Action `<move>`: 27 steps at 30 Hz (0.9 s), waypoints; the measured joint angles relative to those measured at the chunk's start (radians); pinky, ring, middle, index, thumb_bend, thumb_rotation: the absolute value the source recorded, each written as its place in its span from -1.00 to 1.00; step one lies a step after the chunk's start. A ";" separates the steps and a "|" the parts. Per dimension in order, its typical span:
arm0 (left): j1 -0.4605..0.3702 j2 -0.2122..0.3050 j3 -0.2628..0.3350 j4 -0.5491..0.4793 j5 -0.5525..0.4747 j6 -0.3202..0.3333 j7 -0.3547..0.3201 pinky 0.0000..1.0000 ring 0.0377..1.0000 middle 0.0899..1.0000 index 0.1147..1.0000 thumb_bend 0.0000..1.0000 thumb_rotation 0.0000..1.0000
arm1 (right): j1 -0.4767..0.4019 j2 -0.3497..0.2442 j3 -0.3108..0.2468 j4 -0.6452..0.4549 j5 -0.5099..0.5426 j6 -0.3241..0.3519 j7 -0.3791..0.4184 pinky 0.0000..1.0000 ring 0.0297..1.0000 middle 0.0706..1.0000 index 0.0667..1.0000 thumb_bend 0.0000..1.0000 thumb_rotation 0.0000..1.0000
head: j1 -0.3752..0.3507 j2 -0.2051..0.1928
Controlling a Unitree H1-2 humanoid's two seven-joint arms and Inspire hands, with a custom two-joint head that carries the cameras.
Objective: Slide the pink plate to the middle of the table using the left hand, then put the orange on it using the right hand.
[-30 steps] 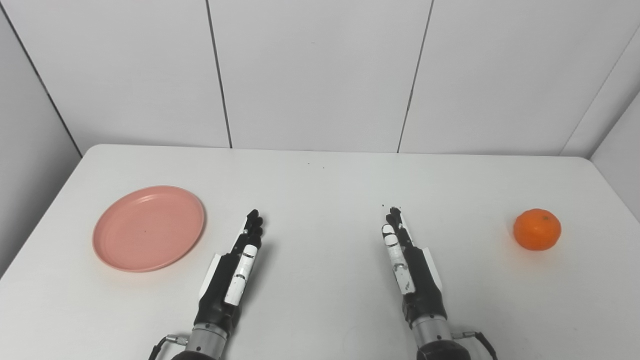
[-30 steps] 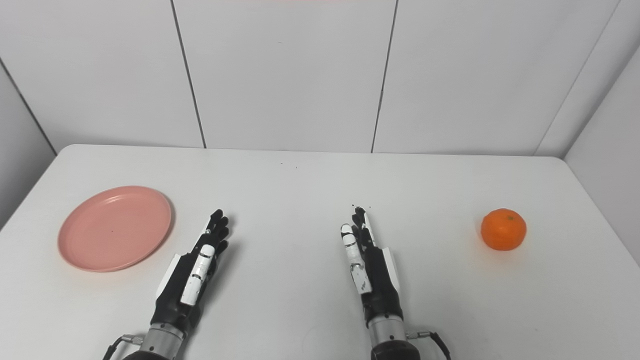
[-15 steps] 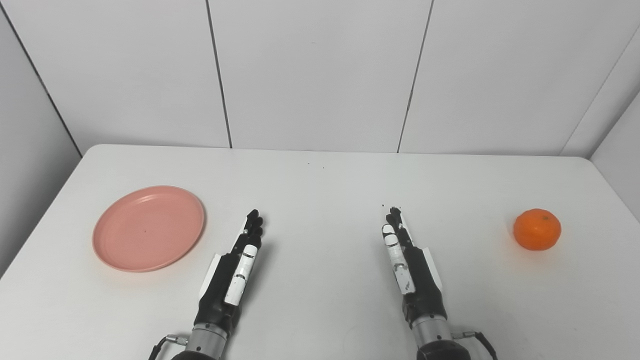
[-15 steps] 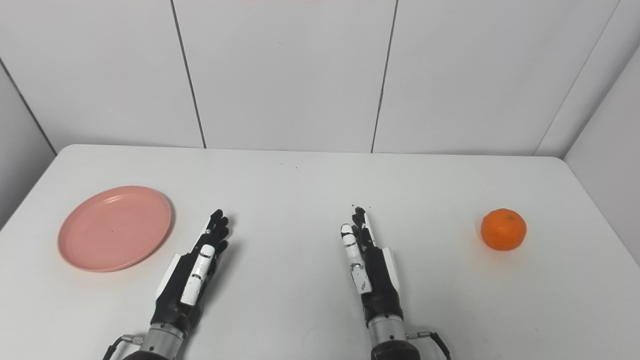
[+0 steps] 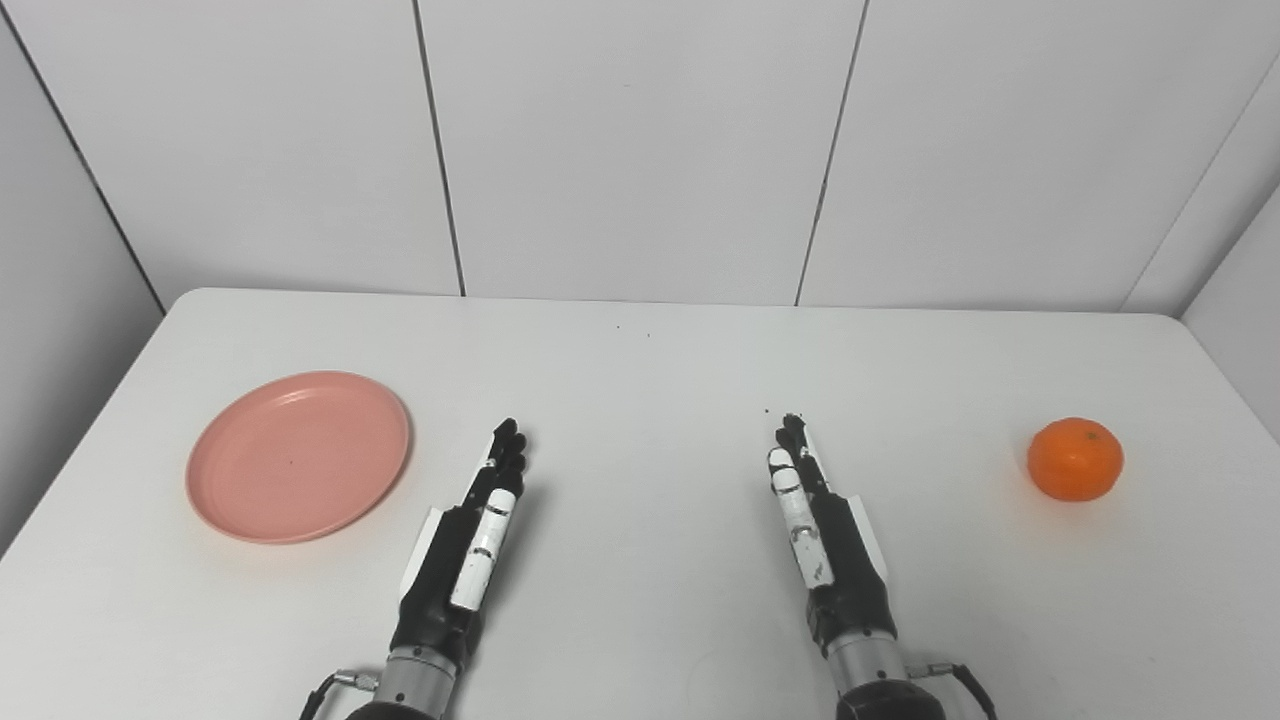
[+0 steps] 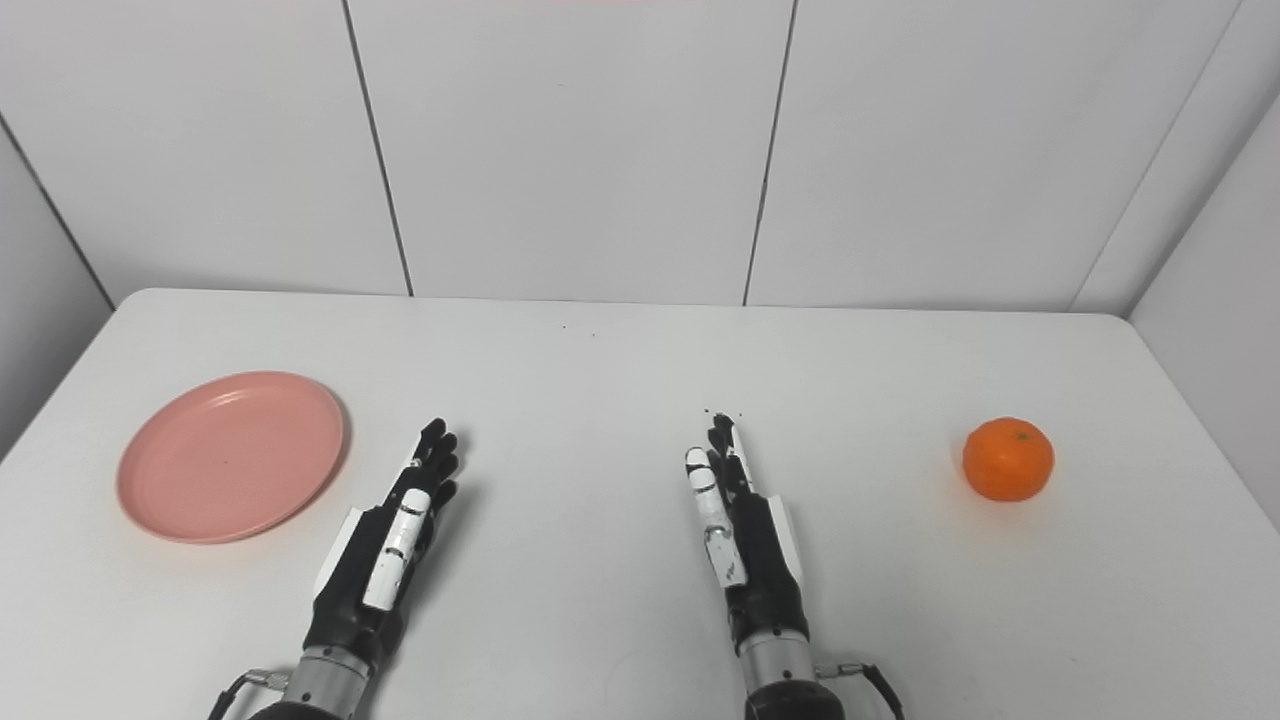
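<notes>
**Both hands flat and empty, plate and orange at opposite ends**

The left hand point(image 5: 462, 560) lies low over the white counter point(image 5: 640, 360), fingers stretched forward and holding nothing. The right hand point(image 5: 825, 540) mirrors it, likewise outstretched and empty, well apart from its partner. Out to the left of the left hand, near but not touching, sits the pink plate point(image 5: 298, 456): round, shallow, a matte salmon pink with a low raised rim, nothing on it. Far to the right, well clear of the right hand, rests the orange point(image 5: 1075, 459), bright, rounded, with a small dark stem mark on top.
</notes>
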 measured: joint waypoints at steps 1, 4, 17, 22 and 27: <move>0.000 -0.006 -0.003 0.002 0.005 -0.002 0.003 1.00 1.00 1.00 1.00 -0.21 1.00 | 0.000 -0.010 0.000 -0.003 0.000 0.000 0.006 0.99 0.94 0.97 0.99 -0.62 1.00 | 0.034 -0.011; -0.001 -0.015 -0.016 0.015 0.025 -0.008 0.015 1.00 1.00 1.00 1.00 -0.23 1.00 | 0.003 -0.041 -0.002 -0.011 0.005 0.000 0.019 0.97 0.93 0.97 0.99 -0.64 1.00 | 0.064 -0.023; -0.014 -0.073 -0.047 0.044 0.083 -0.006 0.076 0.97 1.00 1.00 1.00 -0.33 1.00 | 0.018 -0.101 -0.038 -0.001 0.118 -0.057 0.079 0.98 0.94 0.97 0.99 -0.68 1.00 | 0.220 -0.091; -0.018 -0.080 -0.050 0.057 0.092 -0.007 0.083 0.99 1.00 1.00 1.00 -0.32 1.00 | 0.018 -0.113 -0.039 0.014 0.127 -0.080 0.092 0.97 0.95 0.97 0.98 -0.71 1.00 | 0.227 -0.097; -0.019 -0.080 -0.052 0.060 0.094 -0.011 0.083 1.00 1.00 1.00 1.00 -0.29 1.00 | 0.018 -0.114 -0.039 0.016 0.134 -0.085 0.101 0.96 0.93 0.95 0.97 -0.68 1.00 | 0.227 -0.095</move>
